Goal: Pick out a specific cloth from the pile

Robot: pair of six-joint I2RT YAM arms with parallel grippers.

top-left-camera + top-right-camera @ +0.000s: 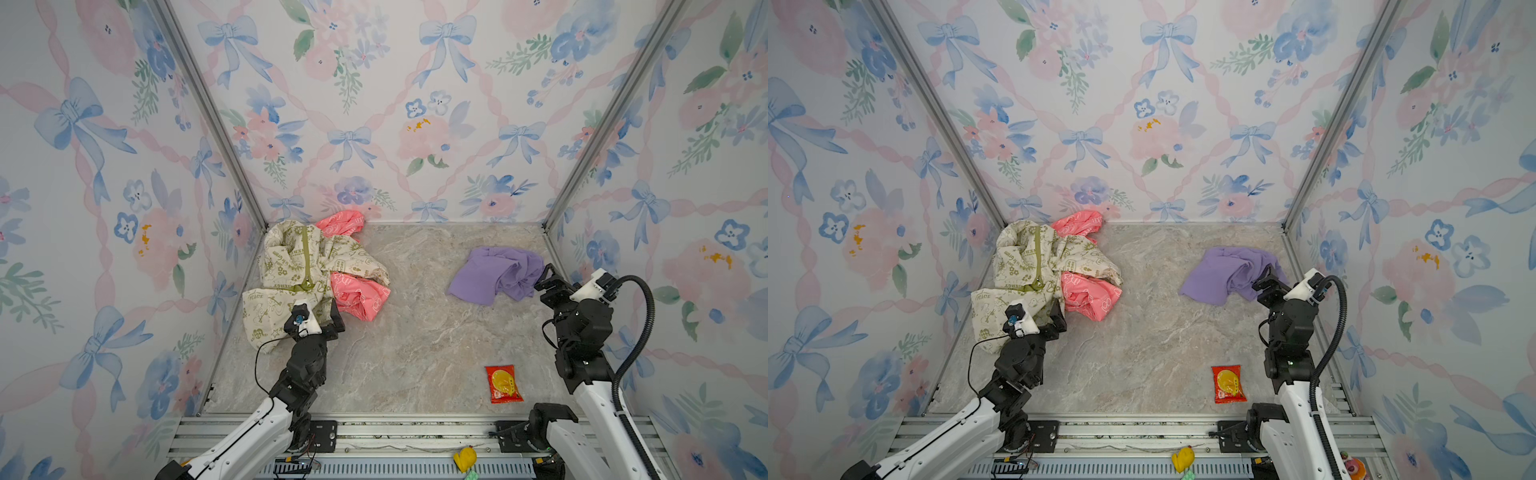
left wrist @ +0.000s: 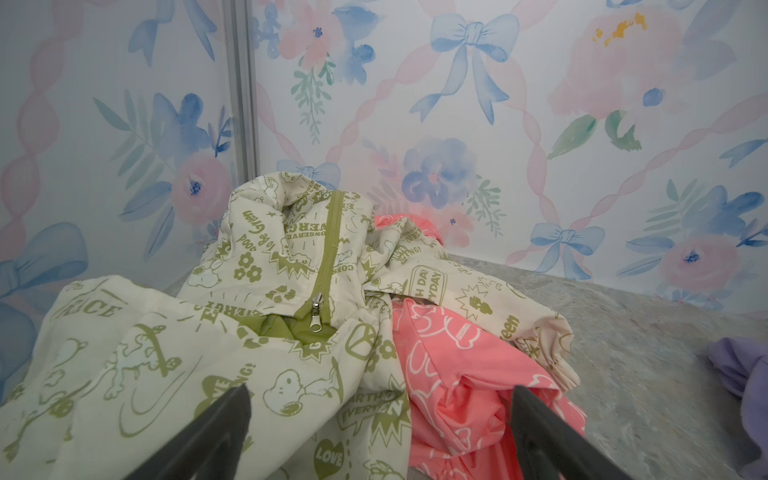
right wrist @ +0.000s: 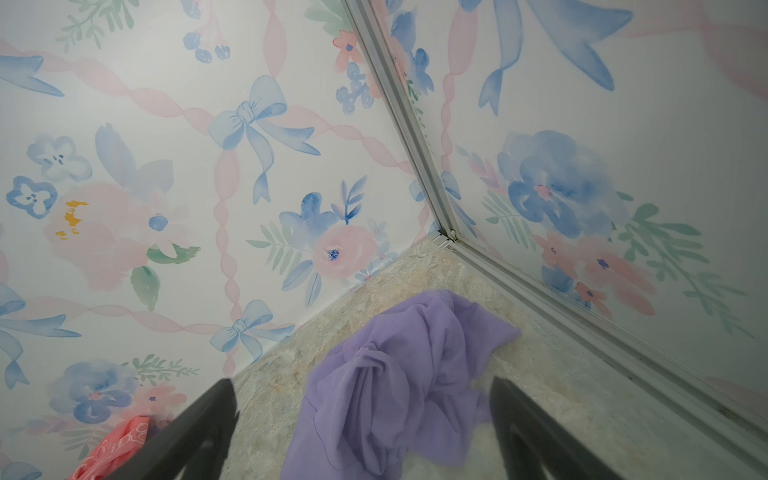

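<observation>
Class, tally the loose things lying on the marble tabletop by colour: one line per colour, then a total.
Cream with green print: 1, the zipped garment
Coral-pink: 1, the printed garment; its two visible patches look like one piece
Lilac-purple: 1, the plain cloth
Red: 1, the packet
Total: 4
</observation>
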